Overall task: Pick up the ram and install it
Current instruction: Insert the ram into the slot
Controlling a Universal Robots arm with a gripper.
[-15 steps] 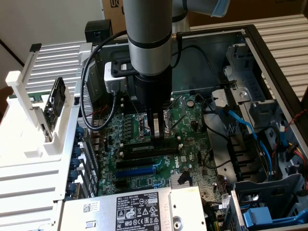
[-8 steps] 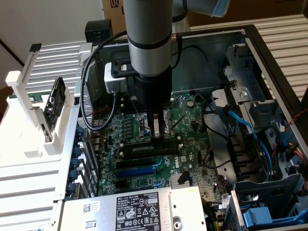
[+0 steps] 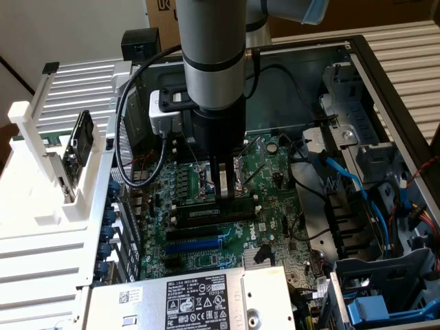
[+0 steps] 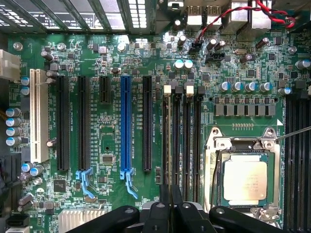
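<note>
blue expansion slot (image 4: 126,128) – one | white slot (image 4: 38,115) – one | processor (image 4: 245,180) – one

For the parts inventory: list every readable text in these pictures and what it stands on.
"DELL": black label on the power supply.
Rest of that label, white barcode sticker, motherboard slot print: too small to read.

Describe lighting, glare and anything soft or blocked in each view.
Exterior view: uneven light, the motherboard shaded under the arm, whose grey tube blocks the middle; a pale sheen on the power supply label. Wrist view: flat, bright light, glare on the CPU lid; the gripper looms dark and soft-edged close to the lens.
</note>
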